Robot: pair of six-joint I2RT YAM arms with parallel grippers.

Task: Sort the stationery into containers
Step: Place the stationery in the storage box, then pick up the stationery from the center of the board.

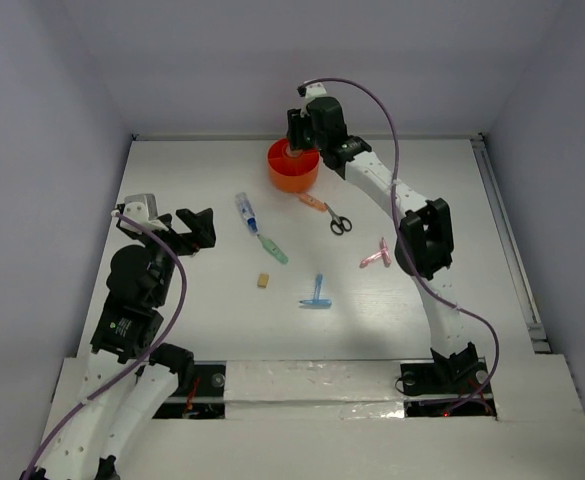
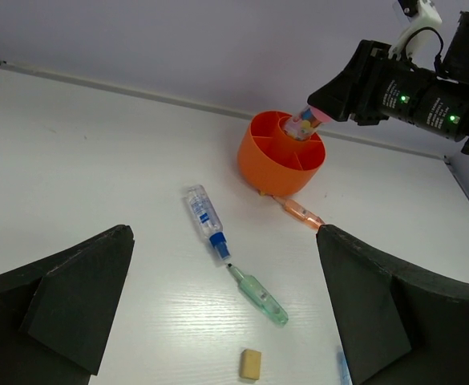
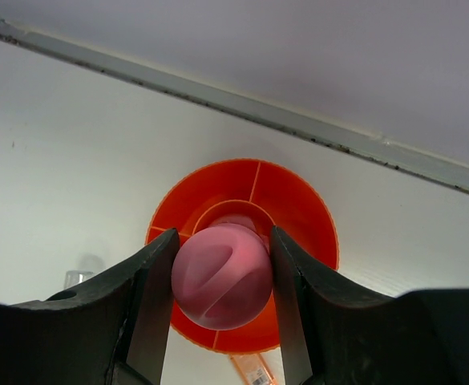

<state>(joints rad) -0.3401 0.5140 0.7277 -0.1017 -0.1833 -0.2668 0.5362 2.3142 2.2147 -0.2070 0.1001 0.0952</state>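
Observation:
My right gripper [image 1: 297, 148] is shut on the pink-capped glue bottle [image 3: 222, 273], its fingers [image 3: 154, 289] pressed to both sides of the cap. The bottle [image 2: 305, 124] leans with its lower end inside the middle ring of the orange tub [image 1: 282, 182]. On the table lie a clear blue-capped bottle [image 1: 247, 213], a green piece [image 1: 273, 249], a tan eraser [image 1: 263, 281], a light-blue T-shaped piece [image 1: 317, 296], a pink piece [image 1: 375, 256] and black-handled scissors [image 1: 340, 223]. My left gripper [image 1: 187, 228] hovers open at the left, holding nothing, facing the blue-capped bottle and green piece [image 2: 260, 296].
An orange marker [image 1: 313, 203] lies just in front of the tub [image 2: 266, 168], next to the scissors. The back wall runs close behind the tub. A rail edges the table on the right [image 1: 512, 250].

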